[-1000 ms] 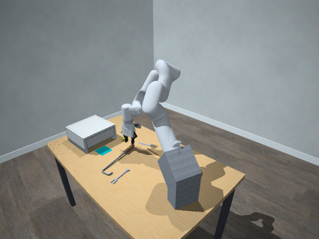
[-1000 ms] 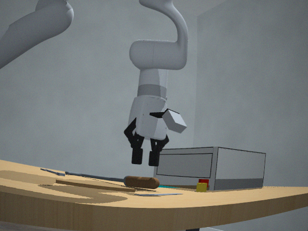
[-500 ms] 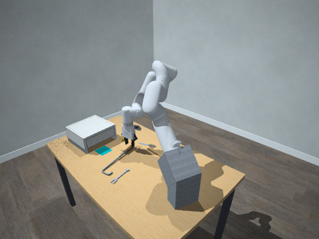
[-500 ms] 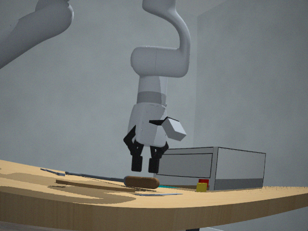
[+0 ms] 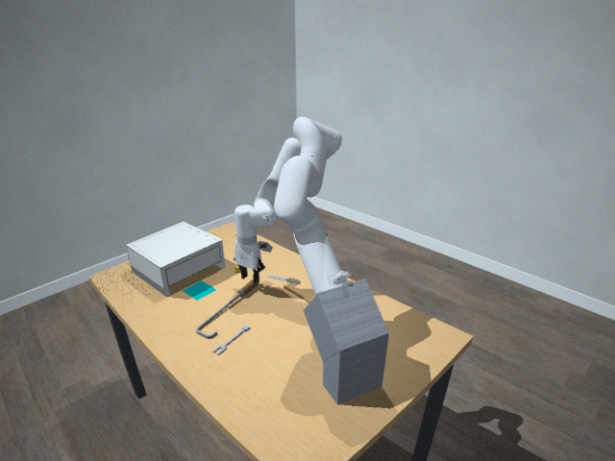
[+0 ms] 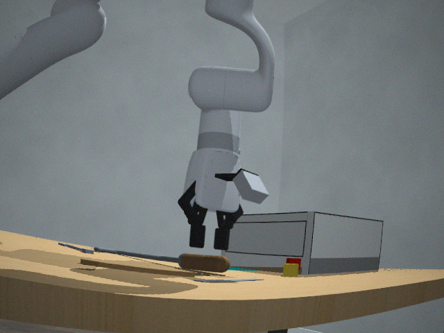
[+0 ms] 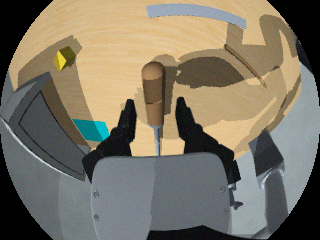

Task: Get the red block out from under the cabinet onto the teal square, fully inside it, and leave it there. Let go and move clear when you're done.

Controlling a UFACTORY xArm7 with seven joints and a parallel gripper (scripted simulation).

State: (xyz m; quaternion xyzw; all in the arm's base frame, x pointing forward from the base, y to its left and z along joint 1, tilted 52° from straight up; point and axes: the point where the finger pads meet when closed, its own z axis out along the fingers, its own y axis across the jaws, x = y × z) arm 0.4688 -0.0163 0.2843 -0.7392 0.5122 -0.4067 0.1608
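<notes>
Wooden surface [image 5: 278,397] is carrying everything we are seeing. Going left to right in the top view, the grey cabinet [image 5: 171,248] is sitting to the left of our gripper [image 6: 209,240], with the teal square [image 5: 199,290] lying in front of it, below and left of the gripper. We are hovering the gripper just above the brown handle of the hooked tool [image 6: 204,262], fingers [image 6: 197,235] standing apart with nothing between them. Right of the gripper in the exterior view, the red block [image 6: 293,261] is resting under the cabinet's edge, behind a yellow block [image 6: 290,270].
</notes>
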